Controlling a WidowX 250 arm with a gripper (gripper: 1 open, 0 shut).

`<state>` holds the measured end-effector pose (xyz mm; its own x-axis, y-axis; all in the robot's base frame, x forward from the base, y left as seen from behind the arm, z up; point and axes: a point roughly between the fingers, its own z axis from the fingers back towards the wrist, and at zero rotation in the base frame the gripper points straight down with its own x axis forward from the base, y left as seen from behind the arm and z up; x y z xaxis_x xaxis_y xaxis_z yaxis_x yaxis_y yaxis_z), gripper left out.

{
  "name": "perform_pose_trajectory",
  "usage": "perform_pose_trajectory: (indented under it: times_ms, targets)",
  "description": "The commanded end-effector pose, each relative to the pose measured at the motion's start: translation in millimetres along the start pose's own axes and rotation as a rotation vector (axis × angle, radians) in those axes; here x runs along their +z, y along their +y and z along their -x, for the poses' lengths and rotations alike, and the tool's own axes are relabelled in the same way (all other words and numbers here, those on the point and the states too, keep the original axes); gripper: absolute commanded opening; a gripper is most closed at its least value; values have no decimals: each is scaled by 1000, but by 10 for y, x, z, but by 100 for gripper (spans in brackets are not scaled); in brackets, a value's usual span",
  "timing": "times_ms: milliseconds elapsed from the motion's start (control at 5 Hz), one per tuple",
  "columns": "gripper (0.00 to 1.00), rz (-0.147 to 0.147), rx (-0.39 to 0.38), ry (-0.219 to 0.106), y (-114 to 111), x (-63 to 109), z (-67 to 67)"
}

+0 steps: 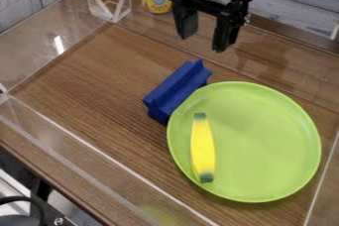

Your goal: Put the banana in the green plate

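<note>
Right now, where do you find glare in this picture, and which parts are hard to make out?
Camera view: a small bright glint on the clear side wall at upper left; a soft pale patch on the near wall, bottom; gripper dark, its detail lost; banana clearly outlined.

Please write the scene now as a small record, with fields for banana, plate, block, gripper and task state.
banana: lying in the plate, toward its left side in the picture
green plate: flat on the wooden table
blue block: on the table, beside the plate's upper left rim
gripper: open, above the table, away from the banana
task state: banana is in the plate
</note>
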<state>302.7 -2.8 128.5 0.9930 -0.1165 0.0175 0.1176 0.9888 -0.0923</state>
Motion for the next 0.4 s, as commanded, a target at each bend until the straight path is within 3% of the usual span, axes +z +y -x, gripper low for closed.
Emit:
perform_pose_trajectory:
  times_ms: [0, 200]
  targets:
    - [100, -8, 1, -70, 31, 195, -13]
    - [100, -6, 0, -75, 27, 192, -16]
